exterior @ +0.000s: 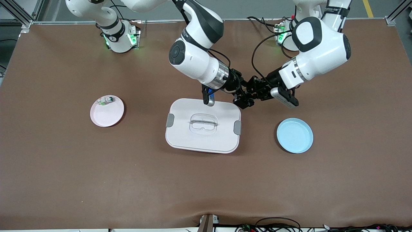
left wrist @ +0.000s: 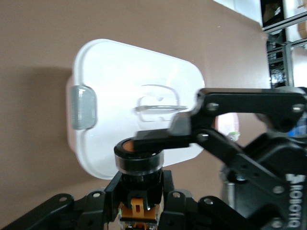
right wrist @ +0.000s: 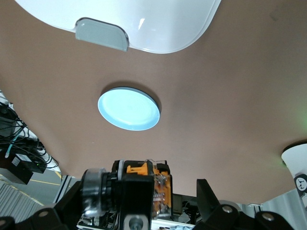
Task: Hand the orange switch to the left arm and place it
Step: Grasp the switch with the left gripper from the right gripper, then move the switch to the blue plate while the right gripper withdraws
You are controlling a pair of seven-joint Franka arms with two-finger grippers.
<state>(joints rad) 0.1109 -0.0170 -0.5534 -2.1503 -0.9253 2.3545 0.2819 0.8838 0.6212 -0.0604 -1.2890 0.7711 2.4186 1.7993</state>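
Observation:
The orange switch (left wrist: 139, 160) is black with an orange cap and an orange end. My left gripper (left wrist: 139, 184) is shut on its body and holds it in the air over the table, beside the corner of the white box (exterior: 202, 125) at the left arm's end. My right gripper (exterior: 243, 101) meets it there and is open. One of its fingers (left wrist: 163, 138) lies against the switch's cap. In the right wrist view the switch (right wrist: 153, 184) sits beside one finger, with a wide gap to the other. The left gripper (exterior: 250, 94) faces the right one.
A light blue plate (exterior: 294, 135) lies toward the left arm's end and also shows in the right wrist view (right wrist: 128, 109). A pink plate (exterior: 107, 116) toward the right arm's end holds a small green-and-clear part (exterior: 105, 100). The box lid has a clear handle (exterior: 203, 122).

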